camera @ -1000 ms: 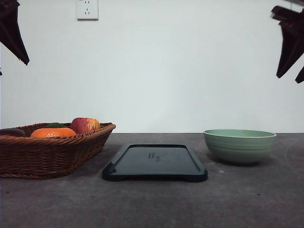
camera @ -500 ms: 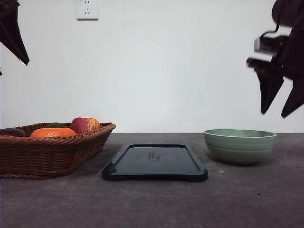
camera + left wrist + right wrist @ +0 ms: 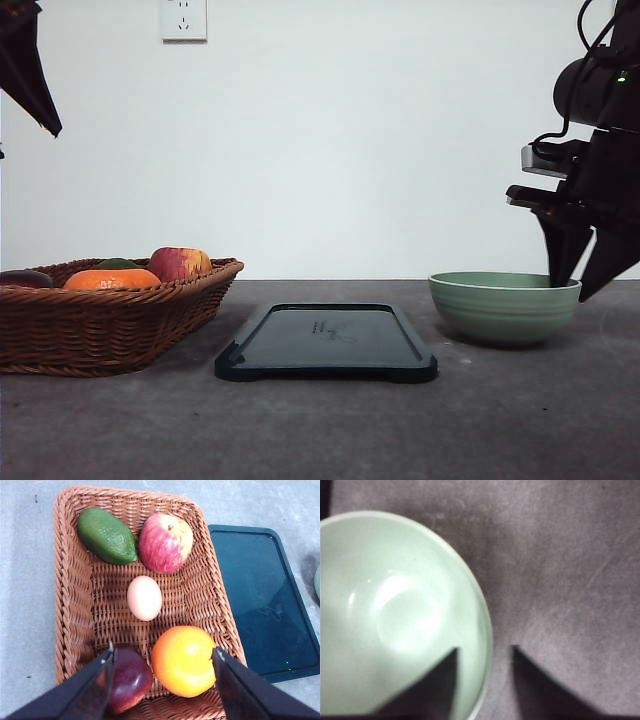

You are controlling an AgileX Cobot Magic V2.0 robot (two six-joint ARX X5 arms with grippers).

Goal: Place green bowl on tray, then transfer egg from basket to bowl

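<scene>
The green bowl point(image 3: 505, 308) stands on the table to the right of the tray point(image 3: 326, 342), not on it. My right gripper point(image 3: 571, 290) is open and straddles the bowl's right rim. In the right wrist view one finger point(image 3: 440, 675) is over the inside of the bowl point(image 3: 395, 610) and the other is outside it. The egg point(image 3: 144, 598) lies in the middle of the basket point(image 3: 75, 605). My left gripper point(image 3: 163, 652) hangs open high above the basket, holding nothing.
The basket point(image 3: 110, 315) at the left also holds an apple point(image 3: 165, 542), an avocado point(image 3: 106, 535), an orange point(image 3: 183, 660) and a dark red fruit point(image 3: 129, 677). The dark tray point(image 3: 260, 600) lies just beside the basket. A wall with a socket point(image 3: 184, 19) closes the back.
My right arm has come down from the upper right to the bowl's right rim, fingers still open. The left arm, bowl, tray and basket have not moved.
</scene>
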